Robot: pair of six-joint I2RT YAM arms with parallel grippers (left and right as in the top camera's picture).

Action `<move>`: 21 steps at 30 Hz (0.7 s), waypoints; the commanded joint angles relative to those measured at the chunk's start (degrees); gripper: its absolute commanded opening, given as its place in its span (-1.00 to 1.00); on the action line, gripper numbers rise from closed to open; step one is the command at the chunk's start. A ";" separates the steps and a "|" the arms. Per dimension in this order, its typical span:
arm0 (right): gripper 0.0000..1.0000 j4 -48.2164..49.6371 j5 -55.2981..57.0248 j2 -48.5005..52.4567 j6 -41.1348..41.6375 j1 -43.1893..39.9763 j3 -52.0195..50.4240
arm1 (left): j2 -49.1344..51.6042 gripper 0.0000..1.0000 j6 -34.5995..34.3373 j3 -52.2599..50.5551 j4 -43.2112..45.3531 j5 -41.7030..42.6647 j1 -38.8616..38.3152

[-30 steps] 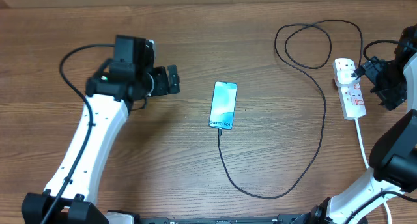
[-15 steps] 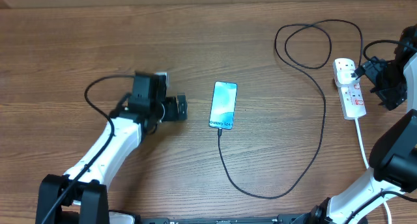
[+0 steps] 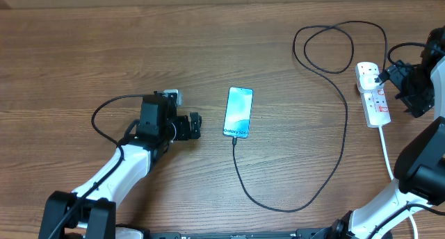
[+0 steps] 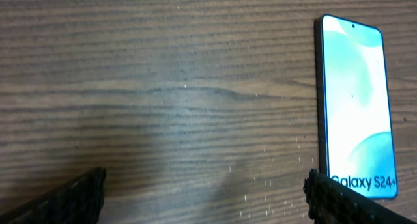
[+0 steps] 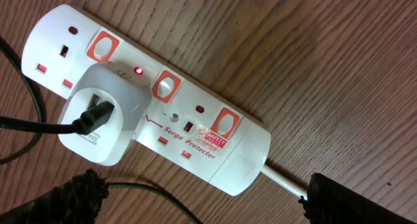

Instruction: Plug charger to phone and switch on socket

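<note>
**Left arm comes down beside the phone; the work looks close to finished**

During the last second the left arm [image 3: 115,171] has swung down and slightly toward the phone. Its left fingers [image 4: 68,199] are now low over the table [image 3: 139,30], just beside the long left edge of the phone [image 3: 238,112]. They are spread wide apart with nothing between them. The right arm has not moved. The right fingers [image 5: 355,198] hang over the power strip [image 5: 189,129], also spread wide and empty.

The phone lies flat and face up near the middle of the table, with its screen lit. The black charger cable [image 3: 346,124] meets the phone's lower short edge, runs in a big loop to the right, and ends at the white adapter [image 5: 104,120], which sits in the strip at the right side of the table. Whether the small connector is fully inside the phone, I cannot tell from above.

Next to the adapter a small red lamp [image 5: 138,71] is burning, and the middle switch [image 5: 165,86] looks brighter than the two others. From this I judge the socket is already switched on. The left arm's free fingers suggest that its part is done.
</note>
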 commanded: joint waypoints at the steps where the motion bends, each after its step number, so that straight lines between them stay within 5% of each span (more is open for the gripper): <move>1: 1.00 0.13 -0.11 -1.70 -0.39 0.07 1.29 | -2.47 0.99 0.85 -2.14 0.96 1.11 -0.44; 21: 1.00 0.13 -0.11 -1.70 -0.39 0.07 1.29 | -16.46 0.99 0.87 -21.64 16.06 -1.14 -0.28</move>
